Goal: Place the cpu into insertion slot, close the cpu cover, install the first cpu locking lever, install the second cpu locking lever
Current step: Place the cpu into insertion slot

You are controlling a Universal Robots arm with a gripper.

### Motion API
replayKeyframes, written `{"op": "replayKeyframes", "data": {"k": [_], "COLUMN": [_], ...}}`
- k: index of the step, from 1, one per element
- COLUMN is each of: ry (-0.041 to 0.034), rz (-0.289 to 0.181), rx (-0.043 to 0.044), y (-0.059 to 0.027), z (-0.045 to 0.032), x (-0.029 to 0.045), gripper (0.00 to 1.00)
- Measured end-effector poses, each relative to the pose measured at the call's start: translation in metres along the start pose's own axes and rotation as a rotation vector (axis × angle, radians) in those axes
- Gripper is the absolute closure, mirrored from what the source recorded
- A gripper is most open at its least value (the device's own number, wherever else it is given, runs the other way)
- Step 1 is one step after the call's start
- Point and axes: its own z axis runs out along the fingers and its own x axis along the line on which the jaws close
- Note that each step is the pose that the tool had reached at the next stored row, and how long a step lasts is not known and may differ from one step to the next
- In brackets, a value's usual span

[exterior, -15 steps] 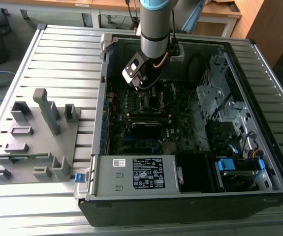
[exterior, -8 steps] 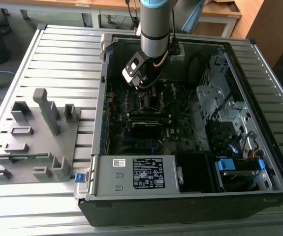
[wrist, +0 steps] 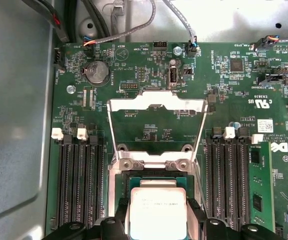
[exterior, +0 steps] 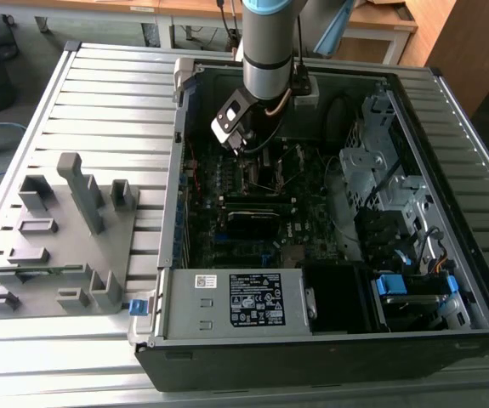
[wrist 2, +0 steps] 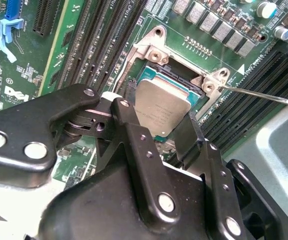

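Note:
My gripper (wrist 2: pixel 159 127) is shut on the cpu (wrist 2: pixel 160 106), a flat silver-topped chip pinched between the two black fingers (wrist 2: pixel 128 117). In both wrist views the chip sits slightly tilted directly over the insertion slot (wrist 2: pixel 176 73), whose black socket and silvery rim show around it. In the first wrist view the cpu (wrist: pixel 158 212) lies at the slot (wrist: pixel 133 178), and the cpu cover (wrist: pixel 156 103) is swung open beyond it, a silvery frame with the board showing through its cut-out. A thin locking lever (wrist 2: pixel 264 94) sticks out to one side. In the exterior view the gripper (exterior: pixel 248 146) reaches down inside the open computer case.
Black memory slots (wrist: pixel 78 180) flank the socket on both sides. A round coin battery (wrist: pixel 96 72) and cables lie beyond the cover. The case holds a labelled power supply (exterior: pixel 244 299) and a metal drive cage (exterior: pixel 372 170). A grey fixture tray (exterior: pixel 57 246) lies on the exterior view's left.

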Motion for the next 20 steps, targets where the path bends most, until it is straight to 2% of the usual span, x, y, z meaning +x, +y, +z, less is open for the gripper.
{"op": "replayKeyframes", "data": {"k": [3, 4, 20], "ry": [0.0106, 0.0115, 0.0117], "rz": [0.001, 0.001, 0.001], "rx": [-0.0015, -0.0018, -0.0017], "y": [0.0, 0.0, -0.0002], "z": [0.0, 0.0, 0.0028], "x": [0.0, 0.0, -0.0001], "gripper": [0.46, 0.46, 0.46]}}
